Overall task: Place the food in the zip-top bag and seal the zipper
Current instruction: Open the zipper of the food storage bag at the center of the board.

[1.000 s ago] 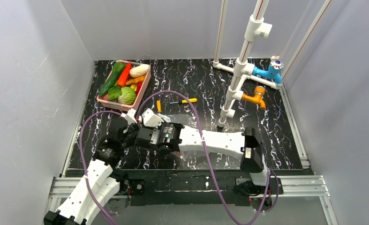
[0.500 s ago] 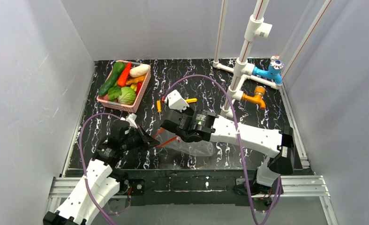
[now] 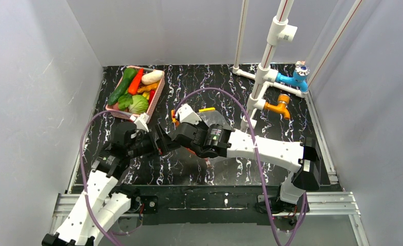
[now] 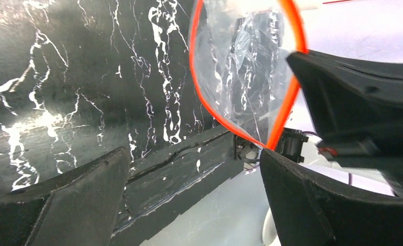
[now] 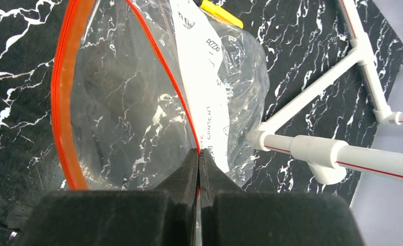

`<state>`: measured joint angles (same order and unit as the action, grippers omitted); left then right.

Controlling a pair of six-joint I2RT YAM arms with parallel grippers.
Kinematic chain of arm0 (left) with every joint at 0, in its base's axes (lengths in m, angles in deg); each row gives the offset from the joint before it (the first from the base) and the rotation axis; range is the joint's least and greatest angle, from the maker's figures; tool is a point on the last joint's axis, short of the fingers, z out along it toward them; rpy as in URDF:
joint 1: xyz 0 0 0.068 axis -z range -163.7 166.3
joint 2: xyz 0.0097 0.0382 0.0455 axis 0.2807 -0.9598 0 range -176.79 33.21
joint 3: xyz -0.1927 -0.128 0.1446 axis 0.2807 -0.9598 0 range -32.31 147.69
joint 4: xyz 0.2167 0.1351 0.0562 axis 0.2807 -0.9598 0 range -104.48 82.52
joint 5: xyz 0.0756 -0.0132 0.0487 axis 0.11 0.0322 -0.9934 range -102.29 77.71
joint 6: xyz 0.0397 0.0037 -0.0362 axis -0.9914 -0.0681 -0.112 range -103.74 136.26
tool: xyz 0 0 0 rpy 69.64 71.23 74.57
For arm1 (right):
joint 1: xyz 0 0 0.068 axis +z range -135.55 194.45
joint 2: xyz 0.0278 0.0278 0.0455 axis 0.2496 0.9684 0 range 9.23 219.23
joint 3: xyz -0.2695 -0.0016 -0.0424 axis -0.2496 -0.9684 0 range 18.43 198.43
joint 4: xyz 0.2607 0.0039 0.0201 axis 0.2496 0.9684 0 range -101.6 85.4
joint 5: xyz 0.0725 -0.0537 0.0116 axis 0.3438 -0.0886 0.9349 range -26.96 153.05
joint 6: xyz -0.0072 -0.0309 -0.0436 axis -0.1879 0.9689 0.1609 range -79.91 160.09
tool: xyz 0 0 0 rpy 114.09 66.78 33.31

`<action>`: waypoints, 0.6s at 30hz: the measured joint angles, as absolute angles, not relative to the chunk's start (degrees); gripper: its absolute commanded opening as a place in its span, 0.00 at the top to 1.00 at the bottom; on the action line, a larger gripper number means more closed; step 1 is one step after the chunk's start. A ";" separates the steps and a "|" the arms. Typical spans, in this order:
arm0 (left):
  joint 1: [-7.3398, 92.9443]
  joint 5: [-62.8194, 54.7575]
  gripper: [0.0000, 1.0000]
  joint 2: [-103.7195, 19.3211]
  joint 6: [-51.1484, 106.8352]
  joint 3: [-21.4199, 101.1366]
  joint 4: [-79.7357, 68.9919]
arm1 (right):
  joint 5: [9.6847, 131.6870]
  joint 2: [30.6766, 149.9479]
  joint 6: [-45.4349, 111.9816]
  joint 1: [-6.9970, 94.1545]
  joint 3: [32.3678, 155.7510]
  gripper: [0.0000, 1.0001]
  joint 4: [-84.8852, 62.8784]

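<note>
Left of centre on the table (image 3: 214, 87), note right gripper (image 5: 199, 154) pinched shut on the bag (image 5: 127, 113) at its zipper (image 5: 66, 77), holding the mouth spread for loading, left gripper (image 4: 193, 154) wide open and empty, food (image 3: 138, 95) in the far-left-corner basket (image 3: 157, 98).

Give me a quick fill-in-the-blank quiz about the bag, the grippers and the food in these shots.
1. The gripper pinched shut on the zip-top bag belongs to the ____ arm.
2. The zipper forms a wide loop, so the bag's mouth is ____.
3. The food lies in the pink basket, on the robot's ____ side.

Missing words: right; open; left.
</note>
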<state>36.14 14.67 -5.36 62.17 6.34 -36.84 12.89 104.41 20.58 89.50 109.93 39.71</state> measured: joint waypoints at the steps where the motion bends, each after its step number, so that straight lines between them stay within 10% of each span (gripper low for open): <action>1: 36.14 13.84 0.02 -4.99 61.32 7.61 -38.26 | 13.37 104.23 20.80 89.39 109.25 0.99 39.01; 18: 35.33 -12.22 0.02 -12.22 49.54 30.67 -59.18 | 27.36 103.34 23.84 81.41 106.37 0.99 29.57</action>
